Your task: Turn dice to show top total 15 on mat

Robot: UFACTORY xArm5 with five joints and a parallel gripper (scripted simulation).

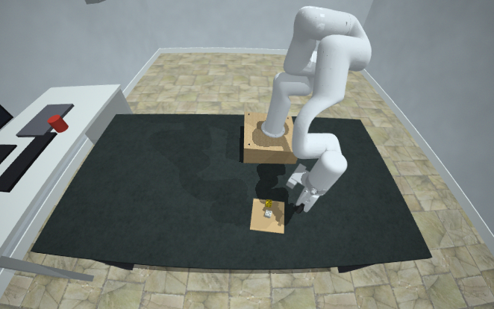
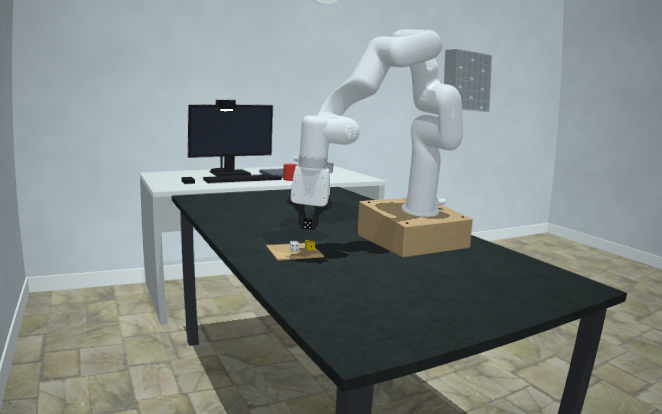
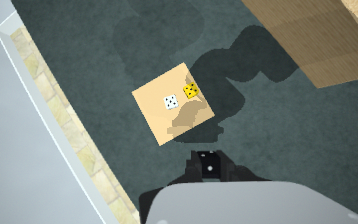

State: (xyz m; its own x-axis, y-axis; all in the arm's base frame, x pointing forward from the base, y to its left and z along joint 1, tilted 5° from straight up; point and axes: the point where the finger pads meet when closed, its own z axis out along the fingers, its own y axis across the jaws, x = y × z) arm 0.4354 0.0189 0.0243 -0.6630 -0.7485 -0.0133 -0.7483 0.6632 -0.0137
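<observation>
My gripper (image 1: pixel 299 208) (image 2: pixel 308 226) (image 3: pixel 205 161) is shut on the black die, which shows between the fingertips in the wrist view (image 3: pixel 209 168) and in the exterior view (image 2: pixel 307 223). It holds the die in the air beside the mat. A five faces the exterior view; the die's top number cannot be read. The white die (image 1: pixel 268 213) (image 2: pixel 294 246) (image 3: pixel 171 102) sits flat on the tan mat (image 1: pixel 259 225) (image 2: pixel 281 252) (image 3: pixel 149 100), a five on top. The yellow die (image 1: pixel 269 203) (image 2: pixel 310 245) (image 3: pixel 190 90) sits flat on the mat near one edge; its top looks like a five.
The arm's wooden base box (image 1: pixel 270 156) (image 2: pixel 435 237) (image 3: pixel 310 55) stands behind the mat. The dark table (image 1: pixel 149 224) (image 2: pixel 400 300) surrounds the mat. A white desk (image 1: pixel 87 98) (image 2: pixel 165 185) with a red cup (image 1: pixel 58 124) (image 2: pixel 289 172) stands beyond the table's side.
</observation>
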